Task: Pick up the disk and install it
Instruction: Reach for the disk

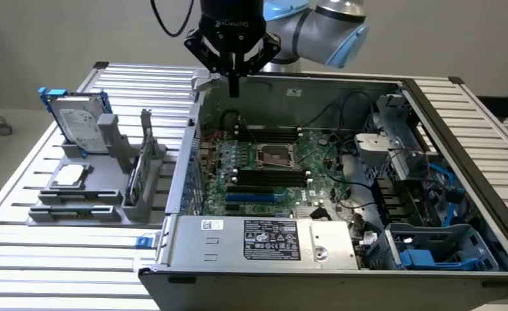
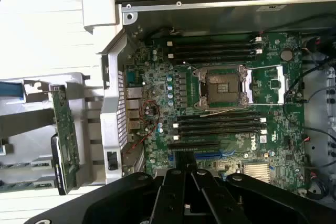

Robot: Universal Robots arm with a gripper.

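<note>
Exterior view: gripper (image 1: 234, 89) hangs at 12 o'clock over the case (image 1: 323, 91) back wall, jaws closed together, nothing held. The disk (image 1: 75, 123) is well apart from it, at about 8 o'clock from the gripper. It stands upright in the grey rack (image 1: 107, 194) outside the case, blue carrier edges free at the top. Chip (image 1: 70, 176) lies flat in the rack at 6 o'clock from the disk

Handling, my read: the disk is stiff, dense, smooth-sided and shock-sensitive. You'd want to grip across the carrier's long edges, off the label face

Wrist view: gripper (image 2: 184, 192) looks straight down on the board (image 2: 157, 129), with socket (image 2: 223, 85) and slots in plain sight. The card (image 2: 65, 135) stands on edge in the rack beside the case wall. This view gives you board detail; the exterior view gives you the disk's pose and the gap to it
</note>
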